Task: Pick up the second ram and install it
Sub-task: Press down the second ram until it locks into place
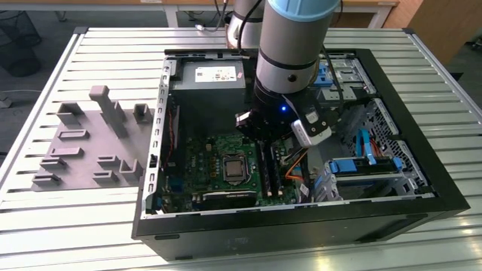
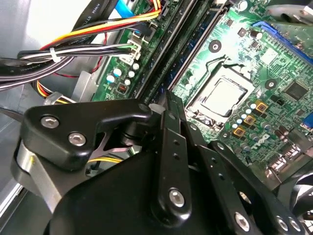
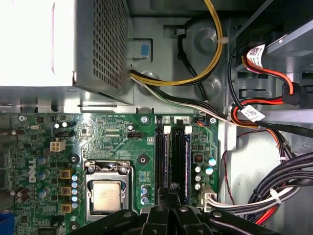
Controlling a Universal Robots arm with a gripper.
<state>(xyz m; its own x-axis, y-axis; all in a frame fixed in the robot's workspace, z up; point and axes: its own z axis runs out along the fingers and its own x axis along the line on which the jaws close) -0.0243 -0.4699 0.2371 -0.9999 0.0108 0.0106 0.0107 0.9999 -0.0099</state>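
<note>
Open computer case [image 1: 421,169] beside grey fixture block [image 1: 90,141].

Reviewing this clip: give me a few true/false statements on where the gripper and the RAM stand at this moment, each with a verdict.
1. The gripper is inside the open computer case, over the memory slots. True.
2. The processor socket is covered by a cooler fan. False: its metal top is bare.
3. Sticks already sit in the memory slots. True, as far as the first wrist view shows.
4. The grey fixture lies inside the case. False: it lies on the table, to the exterior view's left of the case.
</note>
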